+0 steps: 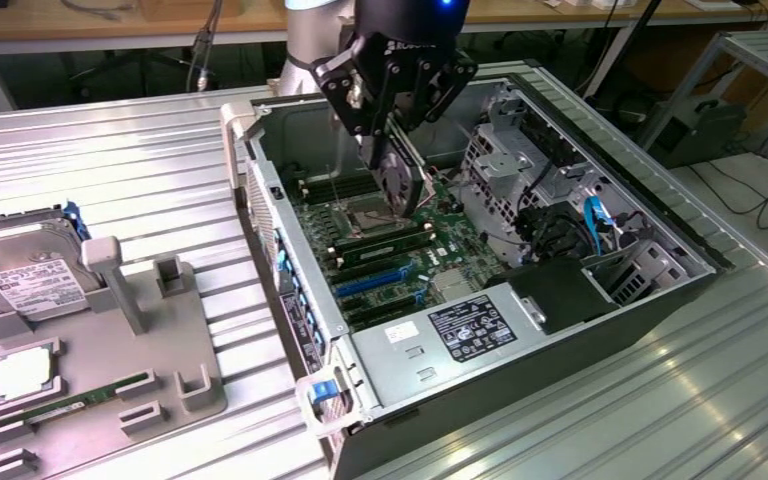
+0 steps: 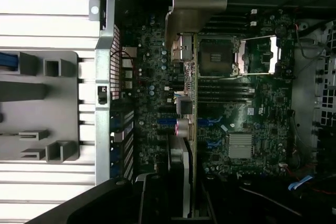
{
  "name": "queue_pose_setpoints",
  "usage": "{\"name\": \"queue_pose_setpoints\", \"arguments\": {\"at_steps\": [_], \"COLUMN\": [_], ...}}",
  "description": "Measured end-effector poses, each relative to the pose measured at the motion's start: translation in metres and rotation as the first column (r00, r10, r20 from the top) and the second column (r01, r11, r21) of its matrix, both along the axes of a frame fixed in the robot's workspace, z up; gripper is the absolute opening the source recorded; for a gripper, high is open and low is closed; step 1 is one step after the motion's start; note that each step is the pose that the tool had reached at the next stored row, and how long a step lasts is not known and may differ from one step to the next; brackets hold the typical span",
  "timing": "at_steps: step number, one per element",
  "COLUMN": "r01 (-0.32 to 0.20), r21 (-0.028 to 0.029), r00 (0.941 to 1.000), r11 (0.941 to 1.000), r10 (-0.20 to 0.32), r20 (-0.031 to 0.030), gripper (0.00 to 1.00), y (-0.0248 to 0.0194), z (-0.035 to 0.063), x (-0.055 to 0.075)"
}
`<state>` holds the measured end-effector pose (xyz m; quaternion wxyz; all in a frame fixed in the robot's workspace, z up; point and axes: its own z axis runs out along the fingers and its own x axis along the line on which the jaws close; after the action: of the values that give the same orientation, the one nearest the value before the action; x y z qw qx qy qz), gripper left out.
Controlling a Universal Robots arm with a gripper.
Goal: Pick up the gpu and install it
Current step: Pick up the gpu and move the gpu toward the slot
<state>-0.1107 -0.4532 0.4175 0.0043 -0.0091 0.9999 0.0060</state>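
Jaws pinch the thin dark gpu (image 1: 400,185) above the green motherboard (image 1: 458,255).

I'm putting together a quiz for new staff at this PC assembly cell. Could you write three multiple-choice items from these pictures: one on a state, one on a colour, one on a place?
1. What is the gripper doing?
A. open, holding nothing
B. shut on the gpu over the motherboard
C. open, with the gpu dropped

2. What colour are the bright expansion slots on the motherboard?
A. red
B. yellow
C. blue

3. Where does the hard drive lie?
A. on the grey holder at the exterior view's left
B. on the motherboard
C. in the gripper

Answers:
1 B: the fingers clamp the card's upper edge, and the card hangs over the board.
2 C: both slots are plainly blue.
3 A: the drive rests in the holder, outside the case.
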Motion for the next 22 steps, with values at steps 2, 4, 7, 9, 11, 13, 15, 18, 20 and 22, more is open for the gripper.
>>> {"name": "queue_pose_setpoints", "arguments": {"at_steps": [2,4,7,9,11,13,15,18,20,22], "r01": [0.001,0.003,0.004,0.006,0.007,0.008,0.01,0.011,0.012,0.013], "r21": [0.0,0.0,0.0,-0.0001,0.0001,0.0,0.0,-0.0001,0.0,0.0], "r00": [1.0,1.0,1.0,1.0,1.0,1.0,1.0,0.9999,0.9999,0.9999], "r11": [1.0,1.0,1.0,1.0,1.0,1.0,1.0,0.9999,0.9999,0.9999], "r10": [-0.001,-0.003,-0.004,-0.006,-0.007,-0.008,-0.01,-0.011,-0.012,-0.013], "r20": [0.0,0.0,0.0,0.0,0.0001,0.0,0.0,0.0,0.0,0.0], "gripper": [0.28,0.28,0.28,0.28,0.28,0.28,0.28,0.28,0.28,0.28], "y": [0.0,0.0,0.0,0.0,0.0,0.0,0.0,0.0,0.0,0.0], "z": [-0.0001,-0.0003,-0.0005,-0.0006,-0.0008,-0.001,-0.0012,-0.0015,-0.0018,-0.002], "x": [0.004,0.007,0.011,0.014,0.017,0.019,0.022,0.026,0.029,0.032]}}
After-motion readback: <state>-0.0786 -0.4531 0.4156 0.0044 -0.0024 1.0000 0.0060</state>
